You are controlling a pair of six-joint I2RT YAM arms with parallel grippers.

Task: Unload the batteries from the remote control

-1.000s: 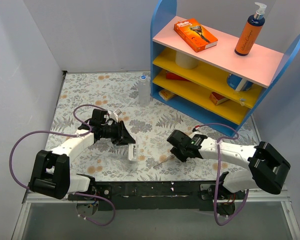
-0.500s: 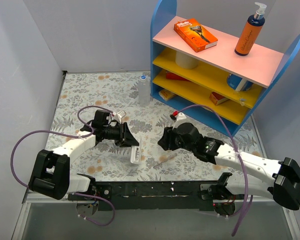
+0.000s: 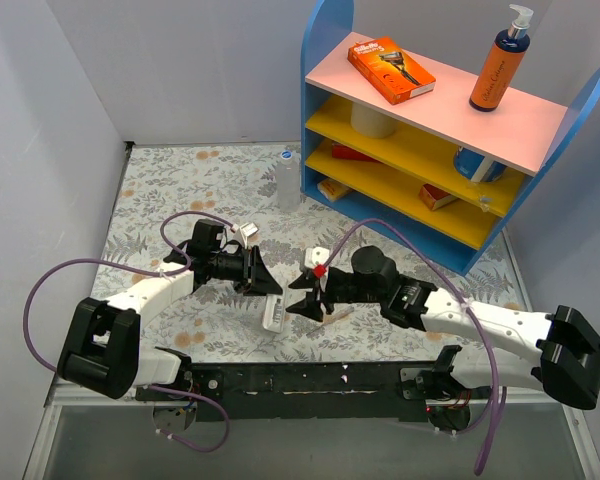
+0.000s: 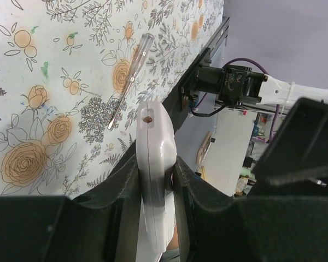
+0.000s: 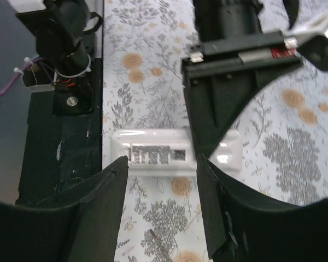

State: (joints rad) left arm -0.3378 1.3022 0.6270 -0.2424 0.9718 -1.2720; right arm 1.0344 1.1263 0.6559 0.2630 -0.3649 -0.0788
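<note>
The white remote control [image 3: 273,312] is clamped edge-on between my left gripper's [image 3: 264,290] black fingers, low over the floral table near its front edge. In the left wrist view the remote control [image 4: 152,142] sticks out past the left gripper [image 4: 156,166], which is shut on it. My right gripper [image 3: 302,293] stands open just to the right of it, jaws facing it, nothing between them. In the right wrist view the remote control [image 5: 175,153] lies crosswise beyond the right gripper [image 5: 164,180] and shows a dark grey recess [image 5: 153,154]. I cannot make out batteries.
A thin screwdriver-like tool [image 3: 332,318] [image 4: 130,82] lies on the table under the right wrist. A clear blue-capped bottle [image 3: 287,180] stands at the back. The blue shelf unit [image 3: 325,120] fills the back right. The black base rail [image 3: 310,378] runs along the front edge.
The right arm has swung left and forward up to the remote, and its jaws have widened. The left gripper has shifted slightly right with the remote still in it.
</note>
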